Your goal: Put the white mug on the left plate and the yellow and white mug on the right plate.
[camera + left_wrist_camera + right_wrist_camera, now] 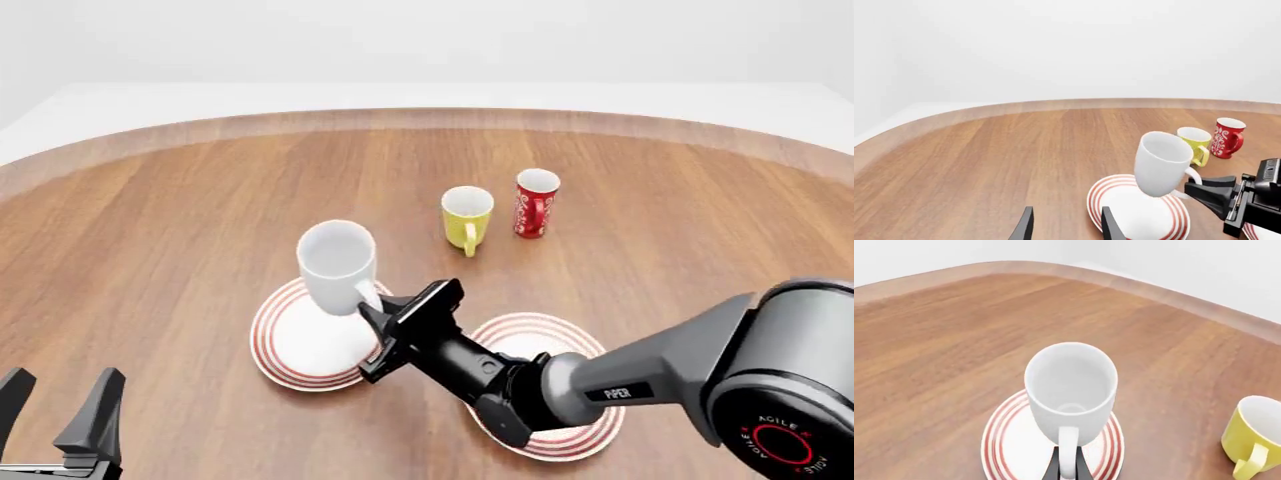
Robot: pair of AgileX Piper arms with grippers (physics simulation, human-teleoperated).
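The right pincer point(378, 318) pinches the white mug point(336, 266) by its handle, holding it tilted above the left plate point(287, 345), left of frame centre, apparently for lowering. The left pincer point(60, 412) (lower left corner) stands spread and idle.

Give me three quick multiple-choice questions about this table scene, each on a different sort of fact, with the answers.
1. Where is the white mug?
A. over the left plate
B. beside the red cup
C. at the table's far edge

2. How many cups and mugs are in view?
A. two
B. three
C. five

3. What is the right gripper doing?
A. hanging open over bare table
B. gripping a plate
C. shut on the white mug's handle

Answers:
1 A: the mug hangs tilted above the left plate.
2 B: white mug, yellow and white mug, red cup.
3 C: the right wrist view shows its fingers pinching the handle.
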